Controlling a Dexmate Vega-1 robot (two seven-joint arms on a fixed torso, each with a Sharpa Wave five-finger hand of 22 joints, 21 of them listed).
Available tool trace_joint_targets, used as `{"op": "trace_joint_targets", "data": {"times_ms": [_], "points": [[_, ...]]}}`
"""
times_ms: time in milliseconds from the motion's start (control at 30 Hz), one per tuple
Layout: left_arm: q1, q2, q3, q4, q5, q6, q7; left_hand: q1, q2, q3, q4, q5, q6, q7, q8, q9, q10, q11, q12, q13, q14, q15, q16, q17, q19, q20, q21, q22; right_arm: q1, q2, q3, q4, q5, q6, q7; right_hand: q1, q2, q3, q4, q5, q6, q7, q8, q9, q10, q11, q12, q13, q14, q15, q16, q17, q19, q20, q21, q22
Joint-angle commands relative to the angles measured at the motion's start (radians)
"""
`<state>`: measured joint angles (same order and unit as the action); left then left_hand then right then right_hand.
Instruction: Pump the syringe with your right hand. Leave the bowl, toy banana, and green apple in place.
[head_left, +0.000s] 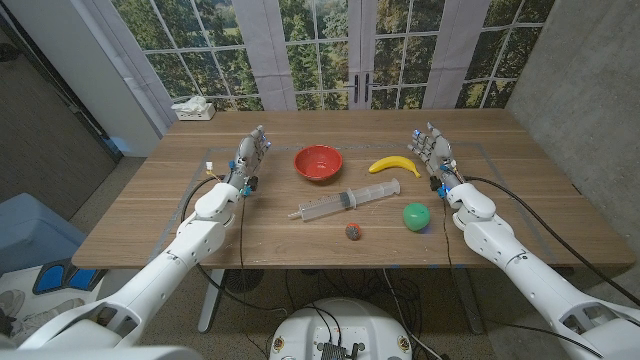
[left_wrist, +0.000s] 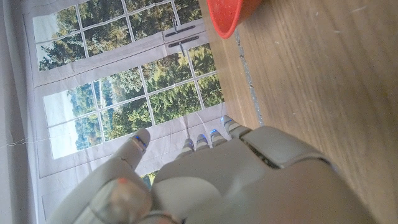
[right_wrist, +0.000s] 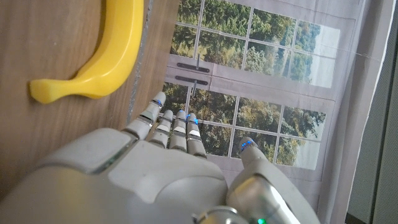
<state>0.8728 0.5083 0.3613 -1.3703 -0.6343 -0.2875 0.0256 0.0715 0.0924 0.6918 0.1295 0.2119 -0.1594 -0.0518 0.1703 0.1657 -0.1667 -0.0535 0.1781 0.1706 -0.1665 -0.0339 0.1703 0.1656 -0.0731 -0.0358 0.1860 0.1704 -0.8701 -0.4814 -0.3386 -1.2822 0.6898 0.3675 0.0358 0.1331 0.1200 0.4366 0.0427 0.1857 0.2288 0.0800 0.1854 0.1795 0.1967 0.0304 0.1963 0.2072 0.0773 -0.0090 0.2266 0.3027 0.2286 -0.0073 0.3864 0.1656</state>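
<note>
Head view: syringe (head_left: 345, 203) lies untouched mid-table, between bowl (head_left: 318, 161) and green apple (head_left: 416, 216), well apart from the right hand (head_left: 432, 150); both hands hold nothing, fingers apart, left hand (head_left: 250, 155) idle. Left wrist view: only the bowl's rim is near. Right wrist view: toy banana (right_wrist: 106, 59) sits just beside the fingers (right_wrist: 171, 124); judged pre-reach, so the next move must carry the right hand past it to the syringe.

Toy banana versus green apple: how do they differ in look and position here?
The toy banana is yellow, long and curved; the green apple is green and round. The toy banana lies farther from the robot, beyond the syringe; the green apple sits nearer, on the syringe's near side. Both rest on the table on the robot's right side, untouched by the right hand.
</note>
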Motion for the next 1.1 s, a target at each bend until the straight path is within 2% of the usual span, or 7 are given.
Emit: {"op": "trace_joint_targets", "data": {"times_ms": [33,200,300,400,567,900,1100], "points": [[0.027,0.006,-0.004,-0.078,0.043,0.027,0.112,0.003,0.086,0.007,0.000,0.004,-0.008,0.000,0.005,0.005,-0.063,-0.003,0.007,0.004,-0.088,-0.063,0.006,0.004,-0.005,-0.092,0.005,0.002,-0.052,0.024,0.043,0.018,0.020,0.098,-0.003,0.011,0.003,0.004,-0.005,0.006,0.008,0.003,0.006,0.004,0.005,0.003,0.005,0.003,0.005,0.000,0.006,0.001,0.008,0.000,0.002,0.002],[0.017,0.011,0.002,-0.071,0.067,0.026,0.118,0.004,0.087,0.006,-0.003,0.005,-0.004,-0.004,0.007,0.005,-0.055,-0.008,0.011,0.004,-0.080,-0.065,0.009,0.004,-0.001,-0.089,0.006,0.002,-0.049,0.032,0.039,0.026,0.001,0.112,-0.022,0.018,0.005,0.007,-0.012,0.005,0.011,0.006,0.008,0.004,0.009,0.007,0.007,0.003,0.007,0.003,0.005,-0.002,0.010,0.001,-0.001,0.002],[0.012,0.020,0.009,-0.075,0.083,0.037,0.123,0.006,0.077,0.001,-0.014,0.004,0.007,-0.008,0.011,0.005,-0.035,-0.008,0.018,0.004,-0.049,-0.056,0.016,0.003,0.015,-0.059,0.012,0.002,-0.049,0.035,0.038,0.027,-0.007,0.117,-0.033,0.024,0.007,0.009,-0.019,0.004,0.013,0.007,0.009,0.004,0.011,0.006,0.008,0.002,0.010,0.005,0.006,-0.004,0.012,0.002,-0.004,0.003],[0.007,0.034,0.021,-0.088,0.125,0.050,0.144,0.016,0.040,-0.013,-0.058,-0.002,0.031,-0.012,0.015,0.005,-0.009,-0.014,0.022,0.004,0.012,-0.028,0.021,0.001,0.057,-0.024,0.021,0.001,-0.051,0.034,0.036,0.022,-0.024,0.120,-0.054,0.028,0.007,0.010,-0.023,0.003,0.015,0.007,0.009,0.004,0.013,0.009,0.008,0.002,0.012,0.006,0.006,-0.005,0.014,0.003,-0.005,0.003],[-0.002,0.046,0.043,-0.104,0.211,0.048,0.187,0.032,0.009,-0.028,-0.113,-0.014,0.064,-0.021,0.021,0.006,0.031,-0.015,0.028,0.004,0.066,-0.017,0.022,0.001,0.094,-0.006,0.024,0.001,-0.061,0.034,0.038,0.012,-0.031,0.125,-0.070,0.033,0.009,0.012,-0.030,0.000,0.022,0.006,0.012,0.004,0.018,0.009,0.010,0.002,0.016,0.007,0.007,-0.007,0.020,0.006,-0.007,0.003],[-0.004,0.062,0.060,-0.141,0.308,0.050,0.231,0.045,0.003,-0.034,-0.151,-0.020,0.097,-0.036,0.023,0.006,0.061,-0.019,0.031,0.005,0.096,-0.003,0.020,0.001,0.117,0.021,0.024,0.002,-0.076,0.035,0.041,-0.002,-0.048,0.141,-0.099,0.041,0.013,0.014,-0.040,-0.003,0.029,0.005,0.013,0.004,0.024,0.009,0.012,0.002,0.025,0.008,0.011,-0.009,0.029,0.011,-0.011,0.003],[0.009,0.080,0.062,-0.173,0.359,0.061,0.257,0.050,0.003,-0.036,-0.166,-0.022,0.110,-0.026,0.023,0.007,0.076,-0.013,0.032,0.005,0.109,0.005,0.019,0.002,0.129,0.028,0.025,0.003,-0.085,0.031,0.040,-0.015,-0.055,0.135,-0.110,0.044,0.013,0.015,-0.045,-0.004,0.026,0.010,0.012,0.004,0.026,0.013,0.012,0.001,0.029,0.009,0.012,-0.010,0.033,0.013,-0.013,0.004]]}}
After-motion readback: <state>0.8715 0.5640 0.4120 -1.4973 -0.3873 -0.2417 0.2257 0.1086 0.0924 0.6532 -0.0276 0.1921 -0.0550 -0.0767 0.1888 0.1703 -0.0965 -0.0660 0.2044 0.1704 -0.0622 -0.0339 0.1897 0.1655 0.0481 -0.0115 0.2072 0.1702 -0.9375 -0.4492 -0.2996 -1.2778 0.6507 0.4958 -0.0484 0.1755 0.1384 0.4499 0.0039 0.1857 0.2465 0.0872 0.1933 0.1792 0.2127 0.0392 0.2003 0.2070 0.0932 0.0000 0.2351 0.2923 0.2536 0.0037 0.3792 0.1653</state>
